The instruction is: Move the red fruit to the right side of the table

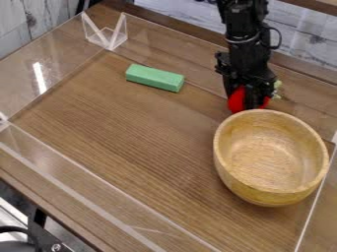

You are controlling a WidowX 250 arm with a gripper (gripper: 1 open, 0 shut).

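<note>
The black arm (245, 22) is entering from the top edge of the view, right of centre, and is reaching down in a near-vertical pose toward the far right part of the bench (112, 138). A dark cable (279, 36) is looping out from its right-hand side in the picture. The end effector (245, 91) is pointing downward, its lower end sitting low over the red fruit (237, 101) and covering much of it. The fingers are lying dark against dark, so whether they are standing apart, together or clamped on the fruit cannot be told. The fruit is showing as bright red patches just beyond the rim of the wooden bowl (271, 162) (a small patch of light green (277, 87) is also showing to the right of the end effector). The bowl is occupying the right side of the bench, its hollow facing up. The flat green block (156, 78) is lying to the left of the arm, well apart from it, and a clear angular holder (106, 32) is standing near the far left corner.
</note>
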